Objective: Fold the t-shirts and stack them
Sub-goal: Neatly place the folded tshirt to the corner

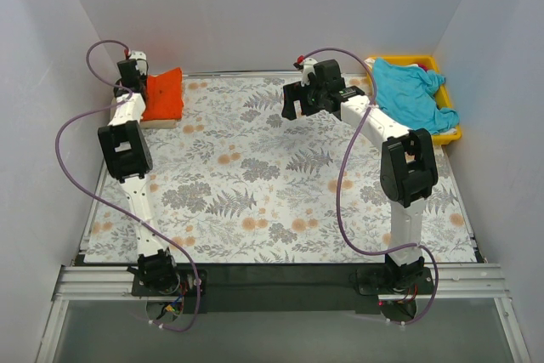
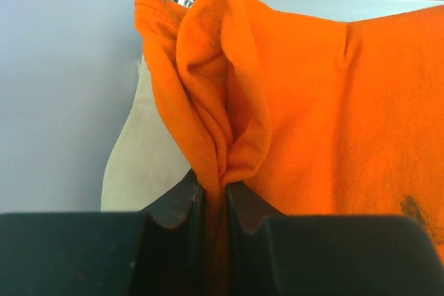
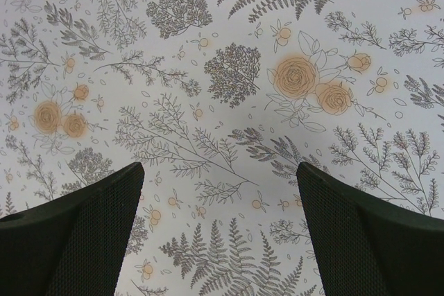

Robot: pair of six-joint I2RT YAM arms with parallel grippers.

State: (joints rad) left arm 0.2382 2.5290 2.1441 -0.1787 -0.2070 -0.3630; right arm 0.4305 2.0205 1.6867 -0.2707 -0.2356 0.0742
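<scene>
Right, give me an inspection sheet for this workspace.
Surface: fern-and-flower print cloth lies flat, no wrinkles seen.
Job's things: orange t-shirt at far left, over a beige t-shirt; turquoise t-shirt bunched over white and reddish cloth in the yellow tray at far right.
Clutter: nothing seen.
Grippers: left gripper shut on a fold of the orange t-shirt; right gripper open, empty, above the cloth.
Cables: purple cables hang in loops, off the shirts.
Surroundings: plain pale walls on three sides.

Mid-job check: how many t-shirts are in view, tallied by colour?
Bright orange-red cloth t-shirt: 1, pinched by the left gripper
Tan beige cloth t-shirt: 1, beneath the orange one
Turquoise blue cloth t-shirt: 1, on the yellow plastic tray
White and reddish cloth: at least 1, under the turquoise one
Total: at least 4
</scene>
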